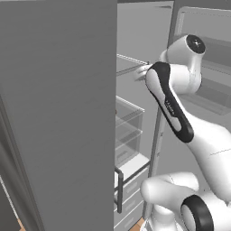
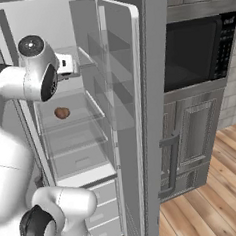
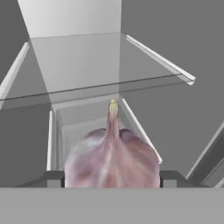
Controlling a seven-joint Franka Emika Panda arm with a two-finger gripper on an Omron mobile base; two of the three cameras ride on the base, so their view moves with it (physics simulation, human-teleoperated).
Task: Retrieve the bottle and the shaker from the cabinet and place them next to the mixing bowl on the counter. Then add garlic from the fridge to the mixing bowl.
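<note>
Standing open before me, the fridge (image 2: 134, 48) is the biggest thing here: its grey door panel fills the near side of the left base view, and from the right base view I look past the door's clear racks into a pale interior of glass shelves and drawers. My arm reaches in at upper-shelf height, with the hand (image 2: 65, 64) just inside the opening. Lower down, on a clear shelf, sits a small brown rounded item (image 2: 62, 113) that I cannot identify.

Smallest and most important is the garlic (image 3: 111, 164). In the hand view it sits squarely between my fingers (image 3: 52, 178), which stand partway apart with a dark tip pressed against each flank of the bulb, so I judge that I am gripping it. It is pale with a pink-purple blush, and its stem tip points away from my palm, along the line of my reach toward the back wall of the fridge. A glass shelf (image 3: 109, 65) stretches out ahead of it, and I cannot tell whether the bulb rests on anything.

Since the garlic lies dead centre and its long axis runs along my approach, the coming move, as I judge it, is a straight pull backward out of the opening, keeping clear of the shelf edges.
</note>
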